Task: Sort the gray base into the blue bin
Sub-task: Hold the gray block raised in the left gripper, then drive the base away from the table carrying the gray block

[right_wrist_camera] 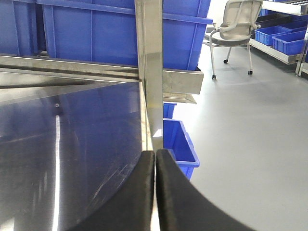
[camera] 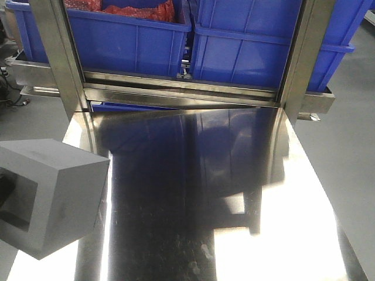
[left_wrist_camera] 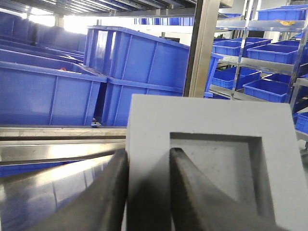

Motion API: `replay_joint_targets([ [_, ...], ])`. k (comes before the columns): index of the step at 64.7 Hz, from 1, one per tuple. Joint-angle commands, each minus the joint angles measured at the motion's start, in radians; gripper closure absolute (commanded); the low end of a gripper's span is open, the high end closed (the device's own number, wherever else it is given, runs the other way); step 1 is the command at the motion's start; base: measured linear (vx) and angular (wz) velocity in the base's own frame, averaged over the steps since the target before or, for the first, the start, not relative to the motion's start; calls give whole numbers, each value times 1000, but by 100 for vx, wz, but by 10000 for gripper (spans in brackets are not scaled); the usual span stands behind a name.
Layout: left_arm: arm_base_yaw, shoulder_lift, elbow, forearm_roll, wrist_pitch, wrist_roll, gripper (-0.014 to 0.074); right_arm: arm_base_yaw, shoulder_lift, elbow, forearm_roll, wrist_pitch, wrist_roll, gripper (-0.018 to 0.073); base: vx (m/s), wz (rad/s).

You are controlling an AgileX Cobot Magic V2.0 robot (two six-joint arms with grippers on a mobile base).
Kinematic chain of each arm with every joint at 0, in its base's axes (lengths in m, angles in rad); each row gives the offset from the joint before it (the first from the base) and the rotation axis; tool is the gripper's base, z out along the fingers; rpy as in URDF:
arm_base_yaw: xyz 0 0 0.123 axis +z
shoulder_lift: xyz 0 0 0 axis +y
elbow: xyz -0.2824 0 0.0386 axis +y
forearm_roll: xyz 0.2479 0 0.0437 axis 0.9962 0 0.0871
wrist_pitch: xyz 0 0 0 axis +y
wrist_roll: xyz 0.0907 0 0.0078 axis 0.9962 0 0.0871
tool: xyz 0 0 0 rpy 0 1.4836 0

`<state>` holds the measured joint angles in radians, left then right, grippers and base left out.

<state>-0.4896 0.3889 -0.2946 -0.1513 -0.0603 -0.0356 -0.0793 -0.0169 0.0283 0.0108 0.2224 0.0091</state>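
Closest in: one gray base (camera: 53,193), at 8 o'clock in the front view, and it looks lifted off the worktop (camera: 205,193). My left jaws are clamped on just one wall of it, fingers (left_wrist_camera: 106,192) either side, one outside and one down in the recess. That's my worry, since a one-wall pinch could let the block swing or slip. My right jaws are pressed together on nothing at the worktop's 3 o'clock edge. Further out, two steel uprights (camera: 55,52) and one rail (camera: 176,88) front two bins and look easy to clip. The blue bin (camera: 258,52) sits at 1 o'clock, and a second bin (camera: 129,41) at 11 holds red stuff (camera: 135,9).
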Motion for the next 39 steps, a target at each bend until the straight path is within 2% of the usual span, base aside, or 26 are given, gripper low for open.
replay_joint_targets([
  [1,-4,4,-32,-8,-106,-3,450,-1,1,0,-5,-75,-9,564,0,0],
  [22,-4,4,-32,-8,-106,-3,450,-1,1,0,-5,-75,-9,564,-1,-4],
  [39,-4,4,-32,-8,-106,-3,450,-1,1,0,-5,-75,-9,564,-8,-25],
])
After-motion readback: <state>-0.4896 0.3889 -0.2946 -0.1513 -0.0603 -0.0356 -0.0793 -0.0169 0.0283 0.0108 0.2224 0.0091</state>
